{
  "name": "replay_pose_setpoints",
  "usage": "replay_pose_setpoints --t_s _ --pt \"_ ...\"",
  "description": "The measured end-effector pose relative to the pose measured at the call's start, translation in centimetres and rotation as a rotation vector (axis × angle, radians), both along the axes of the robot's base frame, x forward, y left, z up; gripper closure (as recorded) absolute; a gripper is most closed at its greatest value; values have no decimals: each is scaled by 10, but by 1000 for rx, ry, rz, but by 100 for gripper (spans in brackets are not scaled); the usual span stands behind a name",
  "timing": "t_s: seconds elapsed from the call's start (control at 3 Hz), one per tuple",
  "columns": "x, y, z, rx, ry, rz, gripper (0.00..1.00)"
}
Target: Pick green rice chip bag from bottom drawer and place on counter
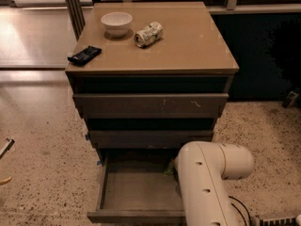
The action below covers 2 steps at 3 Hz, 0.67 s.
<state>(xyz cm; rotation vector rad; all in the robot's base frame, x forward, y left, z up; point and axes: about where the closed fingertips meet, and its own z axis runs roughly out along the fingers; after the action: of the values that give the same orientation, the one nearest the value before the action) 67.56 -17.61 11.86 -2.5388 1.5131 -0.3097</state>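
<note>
A sliver of the green rice chip bag [169,169] is seen at the right rear of the open bottom drawer [136,215], just beside the white robot arm [211,173]. The gripper is hidden behind that arm, so its state cannot be told. On the counter [188,46] a white bowl [116,22], a crushed can [148,34] and a black packet [84,55] are set.

Claw hidden behind arm [207,173] at bottom drawer [136,194]
</note>
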Motion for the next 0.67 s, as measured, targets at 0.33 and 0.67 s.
replay_pose_setpoints --t_s 0.33,0.67 --pt "0 0 4 0 0 0 89" --pt "-2 -3 18 13 -31 8 100"
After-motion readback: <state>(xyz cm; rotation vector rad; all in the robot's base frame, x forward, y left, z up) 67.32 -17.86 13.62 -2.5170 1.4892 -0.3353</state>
